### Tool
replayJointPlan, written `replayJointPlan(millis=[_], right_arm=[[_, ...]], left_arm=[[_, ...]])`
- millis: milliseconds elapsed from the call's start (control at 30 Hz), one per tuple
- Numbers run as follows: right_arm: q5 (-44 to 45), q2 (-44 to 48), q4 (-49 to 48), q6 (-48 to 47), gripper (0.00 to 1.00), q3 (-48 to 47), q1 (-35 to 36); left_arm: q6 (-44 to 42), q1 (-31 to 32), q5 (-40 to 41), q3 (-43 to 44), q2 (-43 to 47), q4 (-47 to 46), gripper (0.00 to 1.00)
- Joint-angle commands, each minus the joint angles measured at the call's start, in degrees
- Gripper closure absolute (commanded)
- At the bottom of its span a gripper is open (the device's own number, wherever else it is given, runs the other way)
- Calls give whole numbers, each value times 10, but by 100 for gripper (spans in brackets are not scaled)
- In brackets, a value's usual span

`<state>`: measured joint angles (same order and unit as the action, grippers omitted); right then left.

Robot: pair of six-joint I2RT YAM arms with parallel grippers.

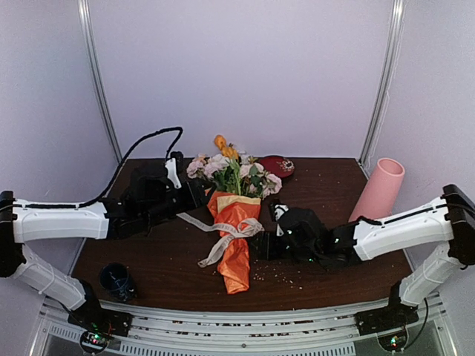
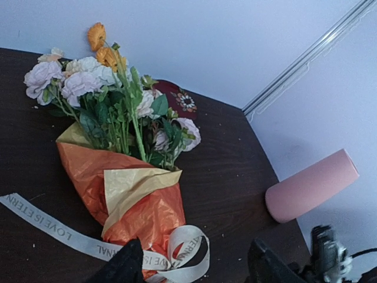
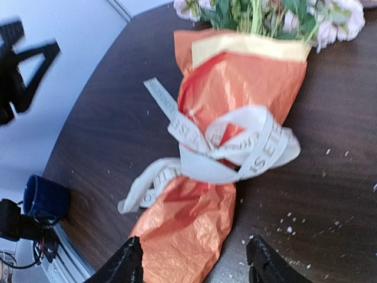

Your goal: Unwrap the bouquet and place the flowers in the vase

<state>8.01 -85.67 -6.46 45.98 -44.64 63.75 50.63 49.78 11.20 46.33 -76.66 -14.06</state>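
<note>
The bouquet (image 1: 236, 237) lies in the middle of the table, wrapped in orange and tan paper, with its tail toward the arms. A cream ribbon (image 1: 223, 231) is tied round its middle, one loose end trailing left. The flowers (image 1: 230, 170), pink, white and orange, point to the back wall. The pink vase (image 1: 380, 189) stands upright at the table's right edge. My left gripper (image 2: 197, 268) is open just left of the wrap, with nothing between its fingers. My right gripper (image 3: 194, 265) is open, just right of the wrap, above the table.
A dark red round dish (image 1: 277, 165) sits behind the blooms at the back. A small dark blue cup (image 1: 116, 280) stands at the front left near the left arm's base. White crumbs (image 1: 286, 276) dot the wood at the front right.
</note>
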Motion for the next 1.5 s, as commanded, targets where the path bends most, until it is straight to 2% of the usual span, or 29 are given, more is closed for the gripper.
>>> replayJointPlan(millis=[0, 67, 167, 467, 600, 667, 733, 867, 1000, 1267, 1467], right_arm=[[65, 49, 81, -67, 38, -41, -33], [51, 46, 82, -80, 38, -58, -59], [23, 17, 78, -85, 39, -85, -86], [-79, -80, 6, -52, 40, -106, -134], [-122, -129, 14, -30, 42, -123, -139], [-140, -145, 5, -16, 46, -120, -139], [-161, -152, -17, -3, 57, -109, -139], [-196, -149, -57, 15, 78, -89, -137], [-195, -122, -68, 10, 99, -66, -134], [-183, -85, -44, 9, 100, -23, -133], [-185, -35, -84, -2, 100, -22, -133]], left_arm=[[-47, 7, 15, -47, 31, 21, 30], [-34, 7, 7, -74, 39, 6, 26], [-26, 8, -22, -103, 37, -26, 25], [-33, 8, -67, -135, 17, -52, 28], [-36, 9, -73, -143, 8, -55, 30], [-37, 8, -78, -148, 3, -59, 31], [-38, 8, -86, -153, -4, -66, 32], [-37, 8, -96, -163, -15, -81, 47], [-36, 9, -94, -171, -16, -84, 53], [-44, 8, -87, -163, -33, -83, 55], [-75, 9, -116, -135, -41, -81, 57]])
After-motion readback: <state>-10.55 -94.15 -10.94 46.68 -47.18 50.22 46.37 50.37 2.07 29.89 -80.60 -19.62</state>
